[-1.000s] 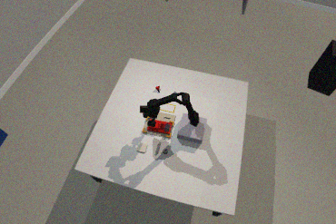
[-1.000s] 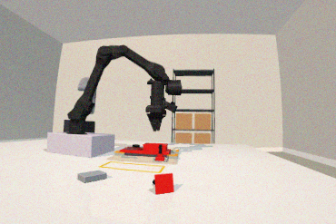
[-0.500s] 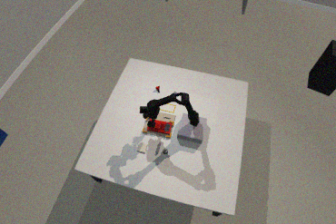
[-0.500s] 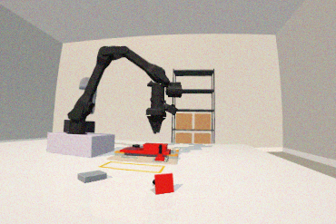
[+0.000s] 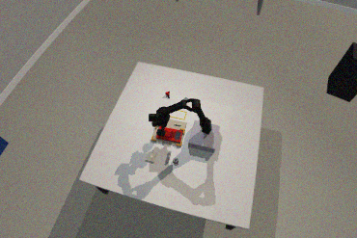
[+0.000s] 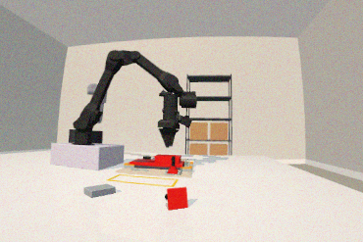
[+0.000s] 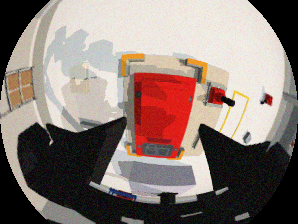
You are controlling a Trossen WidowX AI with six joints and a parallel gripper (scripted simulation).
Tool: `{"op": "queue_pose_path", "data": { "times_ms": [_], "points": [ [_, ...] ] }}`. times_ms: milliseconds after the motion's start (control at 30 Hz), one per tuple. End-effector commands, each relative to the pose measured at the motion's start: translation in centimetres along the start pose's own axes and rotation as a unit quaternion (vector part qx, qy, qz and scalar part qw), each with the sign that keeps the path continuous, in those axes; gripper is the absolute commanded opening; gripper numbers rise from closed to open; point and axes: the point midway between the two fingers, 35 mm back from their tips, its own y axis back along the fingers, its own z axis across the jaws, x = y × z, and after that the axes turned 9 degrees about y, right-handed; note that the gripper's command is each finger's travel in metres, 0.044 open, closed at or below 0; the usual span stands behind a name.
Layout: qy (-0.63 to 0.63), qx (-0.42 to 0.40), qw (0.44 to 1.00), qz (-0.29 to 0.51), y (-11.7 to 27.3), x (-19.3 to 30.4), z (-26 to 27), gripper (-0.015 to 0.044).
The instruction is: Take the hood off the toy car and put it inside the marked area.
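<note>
The red toy car point(image 5: 176, 137) point(image 6: 142, 163) point(image 7: 170, 100) sits on a beige board point(image 6: 127, 171) point(image 7: 204, 114) between orange corner brackets. Its top is a broad red panel with a grey windowed part at one end in the wrist view; where the hood's edges run I cannot tell. A small red part with a black knob point(image 7: 216, 95) is on the board beside the car. My gripper point(image 5: 160, 134) point(image 6: 169, 145) point(image 7: 164, 124) is open and empty, pointing down above the car, with a gap below the fingertips. The marked area is a yellow outline point(image 5: 185, 116) point(image 6: 142, 183) point(image 7: 241, 94) beside the board.
A loose red block point(image 5: 167, 93) point(image 6: 177, 198) point(image 7: 268, 99) and a grey block point(image 6: 99, 190) point(image 7: 246, 136) lie beyond the outline. A pale flat piece point(image 7: 79, 86) lies on the car's other side. The arm stands on a lavender box point(image 5: 201, 150) point(image 6: 98, 156).
</note>
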Motion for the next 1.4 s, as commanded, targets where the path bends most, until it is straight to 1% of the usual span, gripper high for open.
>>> {"op": "queue_pose_path", "data": {
  "times_ms": [0, 1367],
  "points": [
    [0.002, -0.003, 1.000, 0.003, -0.5, 0.1, 0.1, 0.0440],
    [0.002, -0.002, 1.000, 0.003, -3.3, 0.4, -0.1, 0.0440]
  ]
}}
